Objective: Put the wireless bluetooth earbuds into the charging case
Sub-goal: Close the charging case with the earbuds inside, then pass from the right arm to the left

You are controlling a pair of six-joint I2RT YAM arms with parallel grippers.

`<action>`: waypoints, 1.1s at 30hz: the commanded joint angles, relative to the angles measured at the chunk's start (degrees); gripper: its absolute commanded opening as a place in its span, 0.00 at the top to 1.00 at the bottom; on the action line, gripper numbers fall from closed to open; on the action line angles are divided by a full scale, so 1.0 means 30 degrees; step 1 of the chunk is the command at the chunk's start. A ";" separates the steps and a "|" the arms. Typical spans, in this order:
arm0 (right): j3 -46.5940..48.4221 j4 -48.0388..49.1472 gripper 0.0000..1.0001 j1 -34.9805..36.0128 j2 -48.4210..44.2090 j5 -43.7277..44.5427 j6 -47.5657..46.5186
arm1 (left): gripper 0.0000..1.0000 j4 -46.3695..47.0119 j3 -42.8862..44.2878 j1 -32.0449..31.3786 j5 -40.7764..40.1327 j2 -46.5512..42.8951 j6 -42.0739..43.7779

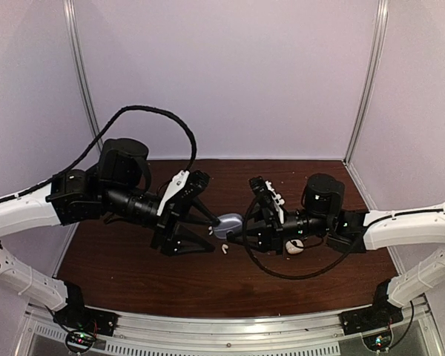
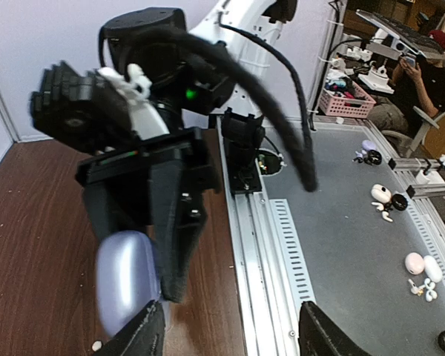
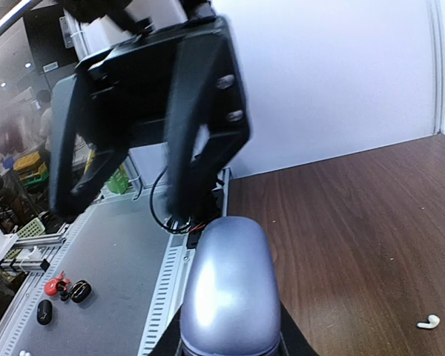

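Right gripper (image 3: 230, 337) clamped on a bluish-purple charging case (image 3: 226, 289), held over the brown table (image 3: 356, 222), left gripper (image 2: 230, 334) facing it with jaws spread and nothing between them, just beside the case, two white earbuds (image 3: 429, 322) lying loose on the table nearby

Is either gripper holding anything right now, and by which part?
The right gripper holds the bluish-purple charging case, pinched across its sides at the end nearest the wrist. The left gripper is open, holding nothing.
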 commanded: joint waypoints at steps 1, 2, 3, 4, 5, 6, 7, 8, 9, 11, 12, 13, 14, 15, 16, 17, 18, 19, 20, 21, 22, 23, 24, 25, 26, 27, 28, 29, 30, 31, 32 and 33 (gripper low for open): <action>-0.0155 0.1453 1.00 -0.0650 -0.0079 0.0832 0.1141 | 0.37 0.1105 -0.0560 -0.0261 0.2051 -0.0481 0.0473; -0.0169 0.1513 1.00 -0.0720 -0.0035 0.0834 0.1283 | 0.38 0.0971 -0.0498 -0.0271 0.1797 -0.0495 0.0522; -0.0156 0.1557 1.00 -0.0798 -0.0008 0.0820 0.1384 | 0.38 0.0922 -0.0476 -0.0261 0.1421 -0.0593 0.0547; -0.0155 0.1629 1.00 -0.0874 0.0025 0.0763 0.1496 | 0.38 0.0983 -0.0495 -0.0260 0.0755 -0.0762 0.0554; -0.0157 0.1652 1.00 -0.0923 0.0033 0.0701 0.1576 | 0.37 0.1082 -0.0523 -0.0256 -0.0211 -0.0970 0.0565; -0.0133 0.1578 1.00 -0.0948 0.0060 0.0690 0.1637 | 0.35 0.1267 -0.0552 -0.0259 -0.1394 -0.1212 0.0567; -0.0101 0.1467 1.00 -0.0966 0.0059 0.0688 0.1656 | 0.34 0.1575 -0.0684 -0.0259 -0.2626 -0.1484 0.0563; -0.0097 0.1387 1.00 -0.0971 0.0085 0.0662 0.1717 | 0.31 0.1892 -0.0869 -0.0260 -0.3739 -0.1793 0.0651; -0.0118 0.1366 1.00 -0.0972 0.0092 0.0633 0.1834 | 0.30 0.2159 -0.1016 -0.0260 -0.4874 -0.2022 0.0783; -0.0154 0.1414 1.00 -0.0958 0.0136 0.0629 0.2171 | 0.29 0.2241 -0.1143 -0.0285 -0.6574 -0.2161 0.1404; -0.0114 0.1420 1.00 -0.0970 0.0186 0.0644 0.2407 | 0.29 0.2232 -0.1124 -0.0325 -0.6937 -0.2115 0.1708; -0.0043 0.1407 1.00 -0.0972 0.0196 0.0679 0.2664 | 0.29 0.2124 -0.1033 -0.0432 -0.7354 -0.1963 0.2068; 0.0009 0.1434 1.00 -0.0958 0.0201 0.0734 0.3011 | 0.29 0.1968 -0.0901 -0.0688 -0.7948 -0.1736 0.2414; 0.0067 0.1485 1.00 -0.0967 0.0198 0.0807 0.3351 | 0.29 0.1828 -0.0771 -0.1027 -0.8641 -0.1539 0.2753; 0.0118 0.1594 1.00 -0.0968 0.0161 0.0831 0.3697 | 0.29 0.1777 -0.0653 -0.1489 -0.9303 -0.1338 0.3104; 0.0176 0.1650 1.00 -0.0956 0.0130 0.0874 0.4004 | 0.29 0.1749 -0.0583 -0.1779 -1.0062 -0.1161 0.3393; 0.0220 0.1692 1.00 -0.0970 0.0108 0.0932 0.4310 | 0.28 0.1746 -0.0541 -0.1966 -1.0462 -0.1053 0.3630; 0.0251 0.1748 1.00 -0.0972 0.0094 0.0949 0.4575 | 0.28 0.1745 -0.0492 -0.2121 -1.0567 -0.0999 0.3900; 0.0281 0.1854 1.00 -0.0972 0.0093 0.0951 0.4832 | 0.27 0.1782 -0.0453 -0.2261 -1.1356 -0.0919 0.4085; 0.0299 0.1963 1.00 -0.0972 0.0133 0.0930 0.5084 | 0.25 0.1783 -0.0404 -0.2403 -1.1785 -0.0818 0.4292; 0.0312 0.2086 1.00 -0.0972 0.0211 0.0817 0.5291 | 0.24 0.1786 -0.0365 -0.2556 -1.2040 -0.0728 0.4600; 0.0314 0.2244 1.00 -0.0972 0.0313 0.0631 0.5503 | 0.23 0.1758 -0.0334 -0.2722 -1.2214 -0.0629 0.4902; 0.0314 0.2462 1.00 -0.0965 0.0413 0.0439 0.5698 | 0.23 0.1750 -0.0327 -0.2896 -1.2456 -0.0485 0.5218; 0.0288 0.2661 1.00 -0.0971 0.0525 0.0305 0.5895 | 0.23 0.1768 -0.0326 -0.3050 -1.2728 -0.0357 0.5473; 0.0245 0.2814 1.00 -0.0980 0.0604 0.0230 0.6099 | 0.24 0.1755 -0.0311 -0.3179 -1.2916 -0.0242 0.5740; 0.0229 0.2962 1.00 -0.0973 0.0687 0.0180 0.6253 | 0.24 0.1739 -0.0298 -0.3301 -1.3166 -0.0132 0.5949; 0.0204 0.3086 1.00 -0.0958 0.0720 0.0115 0.6497 | 0.26 0.1726 -0.0275 -0.3379 -1.3417 -0.0056 0.6103; 0.0198 0.3182 1.00 -0.0963 0.0735 0.0078 0.6575 | 0.26 0.1743 -0.0268 -0.3433 -1.3555 0.0019 0.6265; 0.0223 0.3238 1.00 -0.0971 0.0737 0.0051 0.6713 | 0.27 0.1719 -0.0245 -0.3487 -1.3685 0.0091 0.6414; 0.0200 0.3278 1.00 -0.0965 0.0737 0.0059 0.6780 | 0.28 0.1716 -0.0238 -0.3527 -1.3885 0.0191 0.6586; 0.0197 0.3361 1.00 -0.0964 0.0737 0.0049 0.6872 | 0.29 0.1756 -0.0198 -0.3608 -1.4056 0.0284 0.6695; 0.0182 0.3437 1.00 -0.0964 0.0737 0.0022 0.7001 | 0.29 0.1754 -0.0160 -0.3655 -1.4162 0.0391 0.6863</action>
